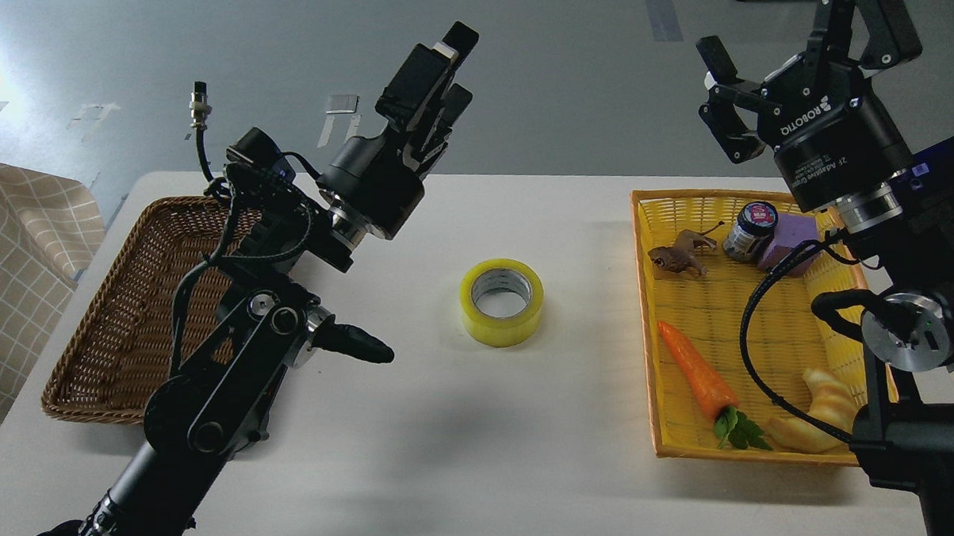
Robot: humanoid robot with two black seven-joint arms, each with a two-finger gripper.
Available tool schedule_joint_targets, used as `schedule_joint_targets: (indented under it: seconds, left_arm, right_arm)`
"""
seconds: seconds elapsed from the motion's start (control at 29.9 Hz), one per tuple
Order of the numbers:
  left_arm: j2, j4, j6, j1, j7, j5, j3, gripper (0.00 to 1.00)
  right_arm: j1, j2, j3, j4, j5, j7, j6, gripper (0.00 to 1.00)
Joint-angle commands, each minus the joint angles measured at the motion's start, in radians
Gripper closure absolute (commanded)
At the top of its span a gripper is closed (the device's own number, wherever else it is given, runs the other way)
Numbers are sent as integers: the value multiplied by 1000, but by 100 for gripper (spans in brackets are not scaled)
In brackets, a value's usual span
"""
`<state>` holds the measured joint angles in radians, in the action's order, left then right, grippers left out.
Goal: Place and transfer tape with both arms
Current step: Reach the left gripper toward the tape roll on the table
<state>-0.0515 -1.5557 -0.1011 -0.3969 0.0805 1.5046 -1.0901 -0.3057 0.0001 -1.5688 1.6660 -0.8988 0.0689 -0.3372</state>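
The tape [502,301], a yellow translucent roll with a grey-white core, lies flat on the white table [468,459] near its middle, with nothing touching it. My left gripper [458,66] is raised above the table, up and to the left of the tape, turned side-on with its fingers apart and empty. My right gripper [794,27] is held high over the far end of the yellow basket, open and empty, well to the right of the tape.
A brown wicker basket [91,345] stands at the left, partly behind my left arm. A yellow basket [651,357] at the right holds a toy animal [679,257], a jar [749,231], a purple block [789,241], a carrot [695,371] and a croissant [819,415]. A checked cloth [9,268] hangs at far left.
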Motion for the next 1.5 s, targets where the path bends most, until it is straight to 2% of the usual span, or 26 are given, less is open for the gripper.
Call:
schedule_joint_targets:
  seconds: [0.0, 0.13, 0.2, 0.23, 0.27, 0.37, 0.57, 0.67, 0.8, 0.97, 1.14, 1.47]
  left_arm:
    - [4, 8, 4, -16, -74, 154, 77, 2]
    - [27, 28, 6, -13, -131, 377, 84, 2]
    - [51, 58, 6, -10, -217, 503, 90, 3]
    - [51, 66, 6, -10, -243, 520, 94, 3]
    - [51, 80, 6, -13, -292, 543, 113, 4]
    - [51, 110, 6, -20, -347, 549, 150, 5]
    - [44, 207, 6, -56, -351, 677, 240, 5]
    - [45, 273, 4, -59, -349, 677, 245, 5]
    - [42, 301, 4, -62, -351, 677, 265, 5]
    - [-25, 385, 6, -117, -351, 677, 349, 5]
    - [-56, 390, 8, -123, -352, 677, 413, 4]
    - [-28, 424, 12, -119, -352, 677, 437, 4]
  right_arm:
    - [-3, 0, -2, 3, 0, 0, 0, 0]
    - [-3, 0, -7, 5, 0, 0, 0, 0]
    - [-3, 0, -20, 5, 0, 0, 0, 0]
    - [-4, 0, -22, 5, 0, 0, 0, 0]
    - [-4, 0, -23, 6, 1, 0, 0, 0]
    - [-4, 0, -33, 9, 1, 0, -2, 0]
    - [-6, 0, -51, 9, 3, 0, -20, 0]
    - [-7, 0, -53, 6, 8, 0, -22, 0]
    - [-6, 0, -60, 6, 9, 0, -22, 0]
    - [-6, 0, -85, 8, 29, 0, -23, 0]
    - [-4, 0, -94, 1, 29, 0, -23, 0]
    - [-1, 0, -96, 3, 31, 0, -23, 0]
